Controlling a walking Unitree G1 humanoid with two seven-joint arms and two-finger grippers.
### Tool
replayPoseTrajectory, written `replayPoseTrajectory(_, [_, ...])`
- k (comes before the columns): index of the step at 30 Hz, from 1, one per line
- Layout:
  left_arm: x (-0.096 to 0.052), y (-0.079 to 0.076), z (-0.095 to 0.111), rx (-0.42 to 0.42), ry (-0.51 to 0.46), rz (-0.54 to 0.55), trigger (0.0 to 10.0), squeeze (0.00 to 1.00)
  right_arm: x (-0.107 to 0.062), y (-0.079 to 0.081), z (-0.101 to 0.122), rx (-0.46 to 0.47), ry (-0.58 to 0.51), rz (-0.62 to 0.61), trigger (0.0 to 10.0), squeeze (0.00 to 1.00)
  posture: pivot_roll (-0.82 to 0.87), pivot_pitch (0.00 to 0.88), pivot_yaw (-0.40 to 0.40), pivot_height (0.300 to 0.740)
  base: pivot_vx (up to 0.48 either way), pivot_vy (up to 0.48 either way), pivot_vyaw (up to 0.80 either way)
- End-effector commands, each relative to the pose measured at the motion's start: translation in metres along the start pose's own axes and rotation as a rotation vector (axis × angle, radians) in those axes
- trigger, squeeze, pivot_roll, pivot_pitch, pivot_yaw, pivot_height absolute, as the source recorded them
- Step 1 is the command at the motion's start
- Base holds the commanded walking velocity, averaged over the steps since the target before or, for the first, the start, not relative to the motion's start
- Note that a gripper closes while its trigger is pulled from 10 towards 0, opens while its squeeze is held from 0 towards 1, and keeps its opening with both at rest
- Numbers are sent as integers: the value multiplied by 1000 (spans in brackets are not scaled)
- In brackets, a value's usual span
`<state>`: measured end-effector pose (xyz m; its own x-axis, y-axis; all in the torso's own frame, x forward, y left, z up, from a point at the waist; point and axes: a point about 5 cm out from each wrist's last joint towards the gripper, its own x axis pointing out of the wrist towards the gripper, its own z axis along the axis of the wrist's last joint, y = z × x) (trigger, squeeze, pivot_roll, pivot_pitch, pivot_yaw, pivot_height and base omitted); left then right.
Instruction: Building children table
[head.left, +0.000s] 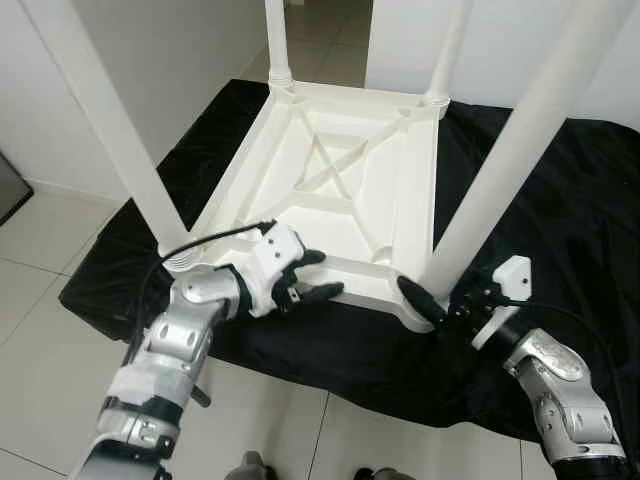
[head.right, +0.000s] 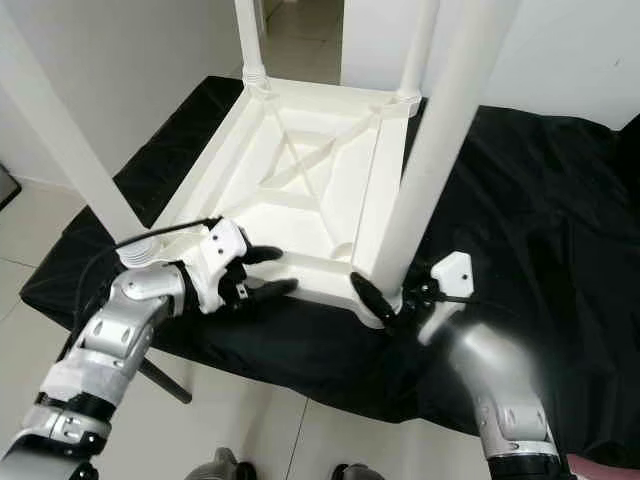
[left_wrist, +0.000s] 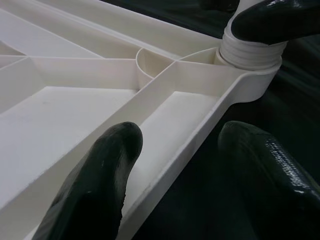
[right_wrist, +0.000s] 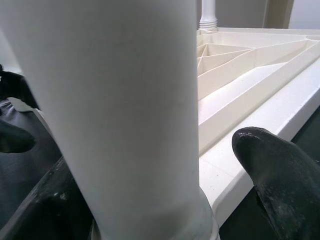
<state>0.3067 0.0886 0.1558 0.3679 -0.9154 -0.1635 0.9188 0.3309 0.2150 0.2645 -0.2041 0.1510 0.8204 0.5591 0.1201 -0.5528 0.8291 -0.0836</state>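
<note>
A white plastic children's table lies upside down on a black cloth, its four legs pointing up. My left gripper is open at the near rim. One finger is over the ribbed underside and the other is outside the rim. My right gripper is open around the base of the near right leg. One finger rests against that leg, while the other stands a little off it.
The near left leg rises just beside my left arm. Two far legs stand at the back corners. Pale floor tiles surround the cloth, with a white wall on the left.
</note>
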Motion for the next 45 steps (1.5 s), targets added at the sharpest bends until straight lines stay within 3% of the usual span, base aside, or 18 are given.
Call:
replayPoseTrajectory(1, [-3, 3, -3, -7, 7, 130, 10000, 0, -7, -4, -4, 1, 14, -27, 10000, 0, -37, 69, 50, 740, 0, 0, 0])
replayPoseTrajectory(8, [-6, -6, -4, -15, -9, 84, 10000, 0, -7, 5, -7, 1, 26, 11, 10000, 0, -35, 76, 45, 740, 0, 0, 0])
replayPoseTrajectory(17, [-6, -37, -4, -57, -42, -48, 10000, 0, -1, 4, -8, -5, 4, -33, 10000, 0, -28, 99, 36, 740, 0, 0, 0])
replayPoseTrajectory(22, [6, -42, 12, -102, -117, 5, 10000, 0, 7, 3, -5, -17, 3, -46, 10000, 0, -28, 109, 35, 740, 0, 0, 0])
replayPoseTrajectory(28, [11, -48, 27, -82, -166, 35, 10000, 0, 10, 8, -6, -51, 17, 9, 10000, 0, -28, 96, 38, 740, 0, 0, 0])
replayPoseTrajectory(29, [12, -49, 28, -66, -164, 33, 10000, 0, 9, 8, -7, -58, 26, 14, 5176, 0, -28, 92, 35, 740, 0, 0, 0])
replayPoseTrajectory(30, [12, -51, 29, -59, -163, 32, 10000, 0, 9, 8, -8, -64, 31, 17, 3490, 0, -28, 92, 35, 740, 0, 0, 0])
replayPoseTrajectory(31, [13, -52, 29, -47, -165, 32, 10000, 0, 8, 8, -8, -64, 35, 16, 0, 0, -30, 90, 29, 740, 0, 0, 0])
replayPoseTrajectory(45, [18, -56, 31, -81, -177, 71, 10000, 0, -9, 8, -13, -15, 57, -68, 0, 0, -51, 80, 25, 740, 0, 0, 0])
